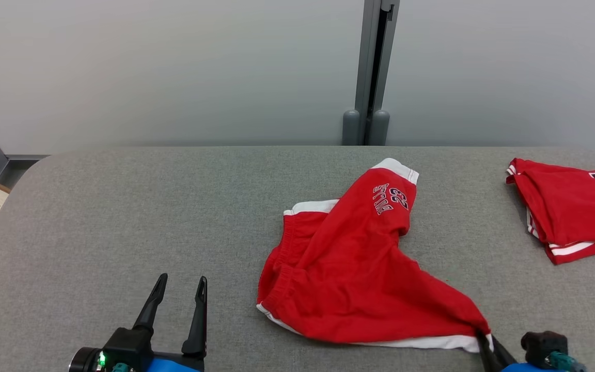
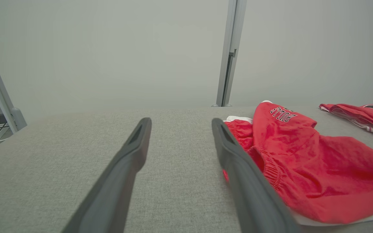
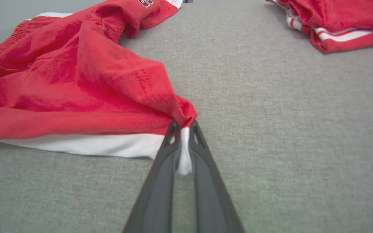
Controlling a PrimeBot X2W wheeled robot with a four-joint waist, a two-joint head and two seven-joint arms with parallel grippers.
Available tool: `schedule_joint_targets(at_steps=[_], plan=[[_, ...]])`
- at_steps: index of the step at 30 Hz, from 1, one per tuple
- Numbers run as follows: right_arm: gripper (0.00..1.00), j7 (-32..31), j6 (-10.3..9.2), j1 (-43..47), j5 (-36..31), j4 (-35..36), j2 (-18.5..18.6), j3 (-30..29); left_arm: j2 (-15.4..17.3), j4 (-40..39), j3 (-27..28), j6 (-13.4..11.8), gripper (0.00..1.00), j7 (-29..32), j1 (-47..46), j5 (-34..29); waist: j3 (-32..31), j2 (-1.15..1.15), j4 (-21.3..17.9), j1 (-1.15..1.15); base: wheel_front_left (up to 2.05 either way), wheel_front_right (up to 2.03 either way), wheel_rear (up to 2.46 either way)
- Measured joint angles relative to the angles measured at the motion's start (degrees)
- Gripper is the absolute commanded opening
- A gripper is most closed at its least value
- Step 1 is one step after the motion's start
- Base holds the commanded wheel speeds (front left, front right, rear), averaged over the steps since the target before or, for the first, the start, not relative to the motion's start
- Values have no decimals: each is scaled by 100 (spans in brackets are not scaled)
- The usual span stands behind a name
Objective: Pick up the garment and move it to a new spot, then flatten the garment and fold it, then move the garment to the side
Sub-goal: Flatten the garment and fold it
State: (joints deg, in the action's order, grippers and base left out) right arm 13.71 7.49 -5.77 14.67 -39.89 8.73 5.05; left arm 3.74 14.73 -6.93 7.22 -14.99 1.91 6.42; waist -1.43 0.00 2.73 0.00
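— Gripping anything, that right gripper (image 3: 184, 124)?
— Yes. Its two dark fingers are pressed nearly together on the white hem at the near right corner of the red shorts (image 1: 349, 268). A pinch of white cloth shows between them, and the red cloth bunches into folds right at the tips.
— Where do the shorts lie?
— On the grey table (image 1: 122, 206), a little right of the middle, crumpled rather than flat. The elastic waistband is on the left. One leg stretches toward the far edge, with dark lettering and a white cuff at its end. The other leg runs down to the pinched corner close to the robot.
— The left gripper (image 1: 183, 279)?
— Wide open, holding nothing. It sits over bare table at the near left, fingers pointing away from the robot, near the waistband side but not touching it.
— Anything else?
— A red jersey (image 1: 571, 206) with white stripes and a dark number lies at the far right, well apart from the shorts. Behind the table are a pale wall (image 1: 173, 67) and a grey post (image 1: 372, 72).
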Motion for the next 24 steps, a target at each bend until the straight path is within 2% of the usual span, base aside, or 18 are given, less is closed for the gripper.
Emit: schedule_joint_targets(at_steps=[1,2,3,4,8,12,19,24], plan=[[0,-114,0,-22,91,-112,12,66,0,7,-15,0,100,0,0,4,-12,0,8,0,0,0,0],[11,-219,0,-37,190,-192,30,181,0,14,-32,0,100,0,0,4,-22,0,18,0,0,0,0],[64,-214,1,-57,253,-225,33,245,-1,22,-45,0,100,0,0,5,-31,0,22,0,0,0,0],[100,-167,1,-88,272,-218,68,300,0,26,-49,0,100,-1,0,5,-43,0,25,0,0,0,0],[100,57,0,-99,370,-67,167,277,-1,29,-45,0,100,0,3,13,-97,0,16,0,0,0,0],[100,119,0,38,252,383,146,56,3,12,-14,0,100,0,44,13,-142,0,-38,0,0,0,0],[100,127,0,638,-145,2123,-160,-620,8,-49,38,0,100,0,122,12,-166,0,-144,0,0,0,0],[100,130,0,931,-368,3178,-376,-732,14,-87,46,0,100,0,127,7,-171,0,-183,0,0,0,0]])
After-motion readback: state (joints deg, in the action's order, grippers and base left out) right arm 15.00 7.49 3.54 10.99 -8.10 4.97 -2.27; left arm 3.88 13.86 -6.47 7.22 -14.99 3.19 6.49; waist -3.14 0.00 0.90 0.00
